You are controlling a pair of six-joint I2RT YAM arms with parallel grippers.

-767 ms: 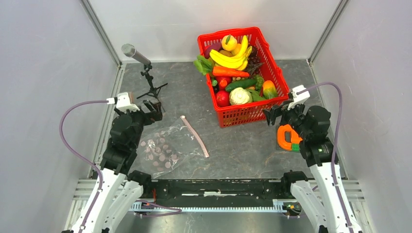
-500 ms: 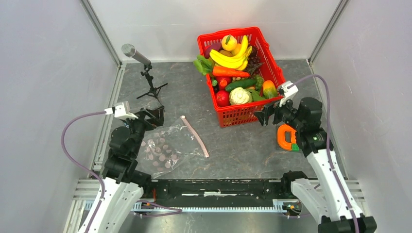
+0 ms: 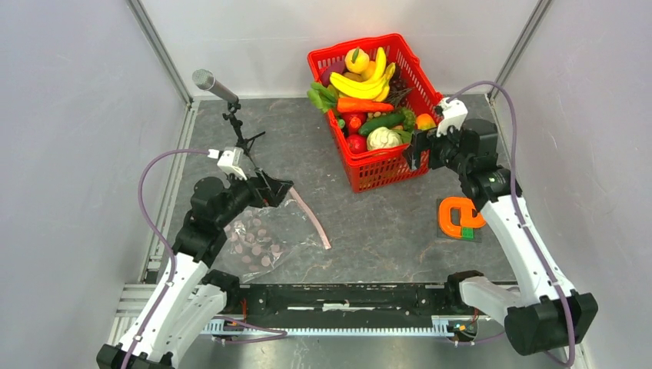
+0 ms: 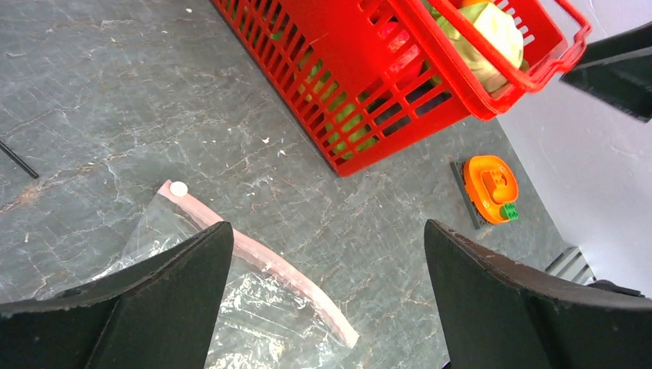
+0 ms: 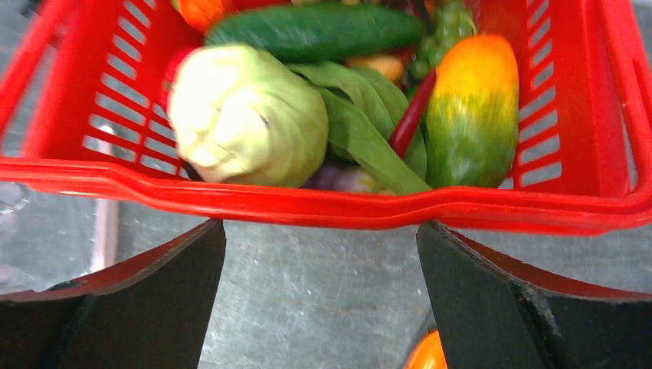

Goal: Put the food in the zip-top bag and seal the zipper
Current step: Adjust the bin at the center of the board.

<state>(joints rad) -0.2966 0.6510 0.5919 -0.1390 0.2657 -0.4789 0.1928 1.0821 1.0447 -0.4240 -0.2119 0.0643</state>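
Note:
The food lies heaped in a red mesh basket (image 3: 377,175): banana bunch (image 3: 361,77), carrot (image 3: 365,104), cucumber (image 3: 380,123), cauliflower (image 3: 383,138), red round fruit (image 3: 356,144). My right gripper (image 3: 411,152) is open at the basket's near right corner, its jaws just below the rim (image 5: 346,204) and in front of the cauliflower (image 5: 246,115). The zip-top bag (image 3: 257,238) lies flat and empty on the table. Its pink zipper (image 3: 309,215) runs along the right edge. Above the bag's far corner my left gripper (image 3: 283,192) hovers open over the zipper (image 4: 269,265).
A microphone on a small tripod (image 3: 211,83) stands at the back left. An orange clamp-like object (image 3: 459,217) lies on the table right of the bag, under the right arm. Grey walls close in both sides and the back.
The left gripper swung right, out over the bag's zipper end. The right gripper moved forward and left to the basket's rim. The basket has shifted slightly back and left.

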